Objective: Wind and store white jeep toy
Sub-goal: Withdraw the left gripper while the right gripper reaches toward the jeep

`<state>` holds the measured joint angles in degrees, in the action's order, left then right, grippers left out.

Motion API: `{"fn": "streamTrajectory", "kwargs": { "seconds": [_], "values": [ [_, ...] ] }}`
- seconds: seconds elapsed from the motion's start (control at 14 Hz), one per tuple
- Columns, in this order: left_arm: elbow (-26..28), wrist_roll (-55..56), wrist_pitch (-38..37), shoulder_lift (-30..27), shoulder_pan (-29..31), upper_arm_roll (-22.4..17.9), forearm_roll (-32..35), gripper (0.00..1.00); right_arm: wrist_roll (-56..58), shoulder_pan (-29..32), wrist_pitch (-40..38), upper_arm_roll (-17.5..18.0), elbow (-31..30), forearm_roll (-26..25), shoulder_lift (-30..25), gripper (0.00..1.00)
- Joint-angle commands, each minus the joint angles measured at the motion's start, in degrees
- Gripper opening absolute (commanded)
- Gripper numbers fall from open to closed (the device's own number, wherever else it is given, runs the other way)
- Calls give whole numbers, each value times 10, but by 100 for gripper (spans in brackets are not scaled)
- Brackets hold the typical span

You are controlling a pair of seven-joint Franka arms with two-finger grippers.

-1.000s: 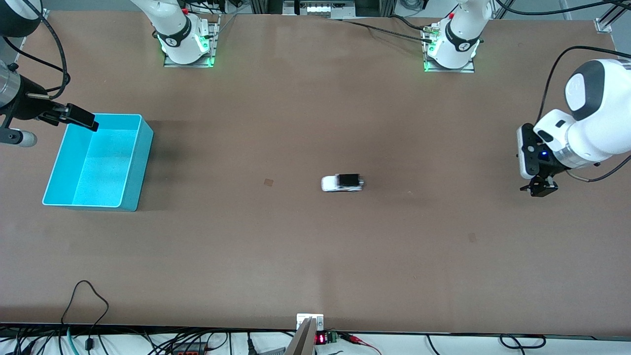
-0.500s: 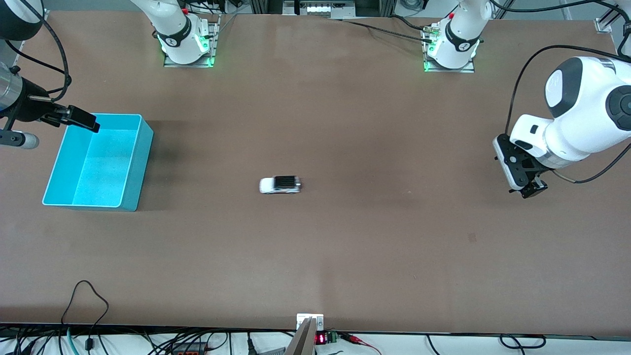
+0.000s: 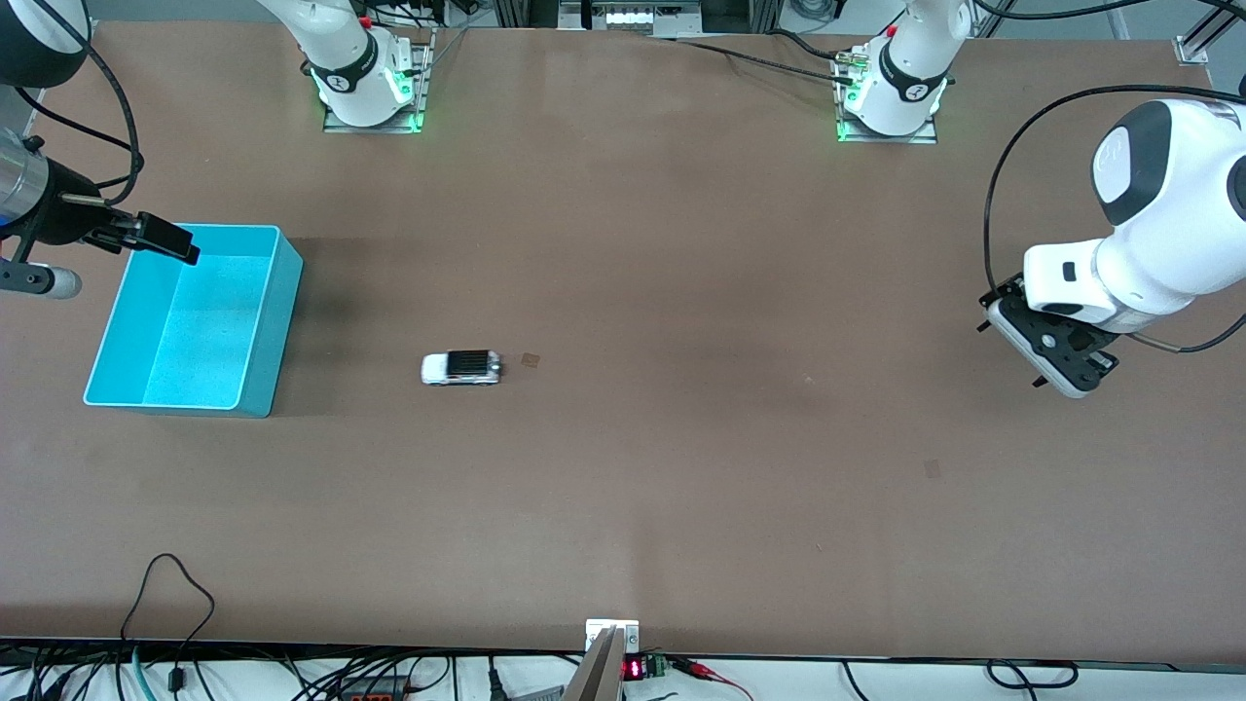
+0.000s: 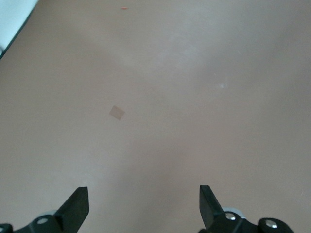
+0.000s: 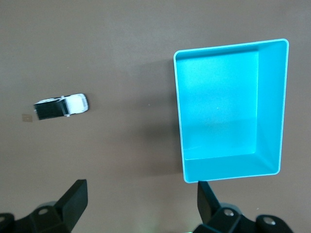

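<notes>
The white jeep toy (image 3: 461, 368), with a black roof panel, stands free on the brown table between the middle and the turquoise bin (image 3: 279, 326). It also shows in the right wrist view (image 5: 61, 107), beside the bin (image 5: 223, 47), which holds nothing. My right gripper (image 3: 156, 239) hangs open and empty in the air over the bin's edge at the right arm's end; its fingers (image 5: 73, 199) frame bare table. My left gripper (image 3: 1056, 362) is open and empty, up over the left arm's end of the table, far from the jeep. Its fingers (image 4: 77, 206) show only bare table.
Small tan marks lie on the table, one beside the jeep (image 3: 530, 360) and one toward the left arm's end (image 3: 933, 468); one shows in the left wrist view (image 4: 116, 112). Cables and a clamp (image 3: 611, 633) line the table edge nearest the front camera.
The jeep has rolled by itself from the table's middle toward the bin. My left gripper has turned and shifted at its end of the table. The right arm has barely moved.
</notes>
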<state>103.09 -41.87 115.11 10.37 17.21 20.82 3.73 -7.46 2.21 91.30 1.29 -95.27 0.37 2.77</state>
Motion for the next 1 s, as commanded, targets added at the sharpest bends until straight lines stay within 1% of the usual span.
{"fn": "streamTrajectory", "kwargs": {
  "seconds": [0.0,0.21,0.43,0.64,0.79,0.93],
  "values": [
    [-23,115,-13,9,-16,-10,-12,100,10,3,0,0,5,1,5,100],
    [-41,244,-16,7,-37,-33,-10,100,11,4,-2,-1,5,-2,28,100],
    [-61,310,-31,4,-53,-66,-10,100,11,7,-3,-2,5,1,40,100],
    [-103,369,-62,4,-90,-107,-11,100,11,7,-7,-3,3,1,46,100],
    [-132,420,-76,5,-93,-111,-11,100,20,3,-7,-3,-1,1,52,100],
    [-177,439,-123,5,-100,-124,-11,100,14,-5,-7,-1,-2,1,63,100]
  ]
}}
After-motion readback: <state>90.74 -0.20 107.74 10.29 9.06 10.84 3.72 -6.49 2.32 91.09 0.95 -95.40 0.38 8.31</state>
